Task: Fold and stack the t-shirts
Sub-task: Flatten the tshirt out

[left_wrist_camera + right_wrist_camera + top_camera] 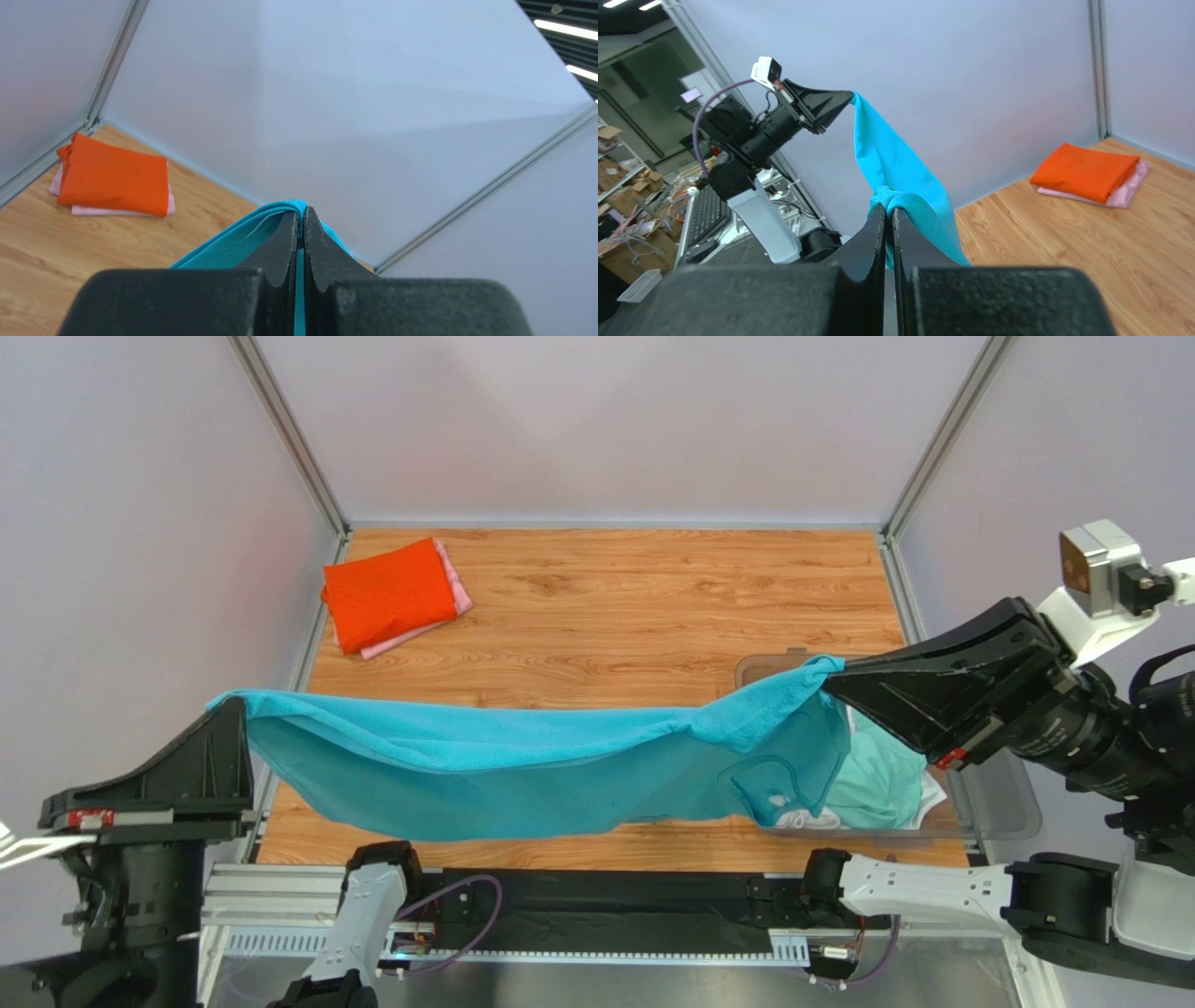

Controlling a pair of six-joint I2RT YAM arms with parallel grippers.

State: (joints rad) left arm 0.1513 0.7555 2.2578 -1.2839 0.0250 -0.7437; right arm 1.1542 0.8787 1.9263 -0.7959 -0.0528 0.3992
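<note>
Wood-grain desk (631, 602), boxed in by pale grey panels (617, 420) on metal posts (288, 434). In the upper left of the top view, folded orange-red t-shirt (386, 595) stacked on a pink t-shirt (456, 588), well apart from everything else. Across the lower middle, teal t-shirt (533, 763) strung between both arms, sagging at the centre. Left jaws, at the frame's left edge, pinched tight on one corner of it. Right jaws, at the right, clamped on the opposite corner, above a clear bin (1003, 805). Inside the bin, mint-green cloth (877, 777) and a bit of white cloth (807, 819).
</note>
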